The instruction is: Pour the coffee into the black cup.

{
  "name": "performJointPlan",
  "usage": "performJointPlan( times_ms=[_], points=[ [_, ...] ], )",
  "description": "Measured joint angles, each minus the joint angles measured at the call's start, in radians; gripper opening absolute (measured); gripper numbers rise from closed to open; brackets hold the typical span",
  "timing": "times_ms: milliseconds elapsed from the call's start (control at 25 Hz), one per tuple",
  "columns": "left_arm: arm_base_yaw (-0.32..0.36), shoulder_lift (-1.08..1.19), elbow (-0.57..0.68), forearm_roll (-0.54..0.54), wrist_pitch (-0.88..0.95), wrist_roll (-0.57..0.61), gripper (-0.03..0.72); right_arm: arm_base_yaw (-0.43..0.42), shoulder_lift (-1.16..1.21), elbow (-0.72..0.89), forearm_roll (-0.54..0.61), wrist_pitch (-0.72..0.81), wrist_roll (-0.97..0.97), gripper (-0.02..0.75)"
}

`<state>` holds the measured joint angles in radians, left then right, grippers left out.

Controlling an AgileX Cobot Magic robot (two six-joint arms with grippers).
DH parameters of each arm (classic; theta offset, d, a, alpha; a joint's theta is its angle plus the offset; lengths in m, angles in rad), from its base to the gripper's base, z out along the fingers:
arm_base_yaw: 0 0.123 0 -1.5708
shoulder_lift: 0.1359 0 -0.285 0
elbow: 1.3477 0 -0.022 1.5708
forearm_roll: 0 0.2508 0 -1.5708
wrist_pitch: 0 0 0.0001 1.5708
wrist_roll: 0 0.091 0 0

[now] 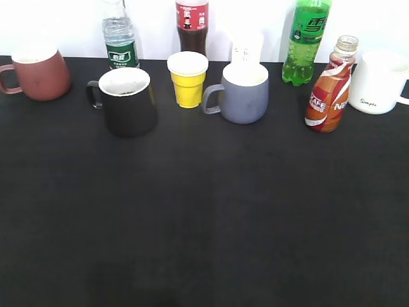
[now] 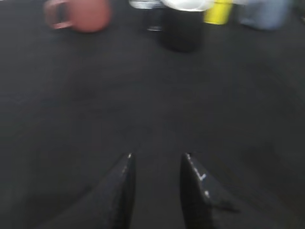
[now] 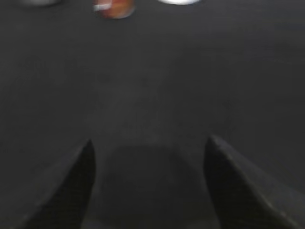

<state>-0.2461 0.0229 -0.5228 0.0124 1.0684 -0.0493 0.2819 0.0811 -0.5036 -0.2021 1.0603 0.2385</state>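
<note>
The black cup [image 1: 128, 101], white inside, stands at the back left of the black table; it also shows in the left wrist view [image 2: 181, 28], far ahead of the jaws. The coffee bottle [image 1: 329, 86], orange-red with its cap off, stands upright at the back right; its base shows at the top of the right wrist view [image 3: 114, 8]. My left gripper [image 2: 156, 160] is open and empty above bare table. My right gripper [image 3: 148, 143] is wide open and empty above bare table. Neither gripper shows in the exterior view.
Along the back stand a red-brown mug [image 1: 39, 75], a water bottle [image 1: 119, 38], a cola bottle [image 1: 192, 25], a yellow paper cup [image 1: 188, 79], a grey mug [image 1: 243, 93], a green soda bottle [image 1: 307, 41] and a white mug [image 1: 380, 82].
</note>
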Motion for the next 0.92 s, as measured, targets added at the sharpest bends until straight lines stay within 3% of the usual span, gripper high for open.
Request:
performJointPlan(
  times_ms=[120,200,320,920],
  points=[
    [0.111,-0.029,0.002,0.0,0.0,0.0,0.251,-0.166,-0.082,0.0,-0.001,-0.001,-0.001,0.555],
    [0.158,-0.03,0.003,-0.001,0.0,0.0,0.251,-0.23,-0.09,0.001,-0.001,0.0,-0.001,0.555],
    [0.195,-0.03,0.003,0.001,0.0,0.0,0.251,-0.251,-0.09,0.001,-0.001,-0.001,-0.001,0.555],
    [0.197,-0.03,0.003,0.0,0.0,0.0,0.239,-0.252,-0.09,0.001,0.0,-0.002,-0.001,0.555]
  ],
)
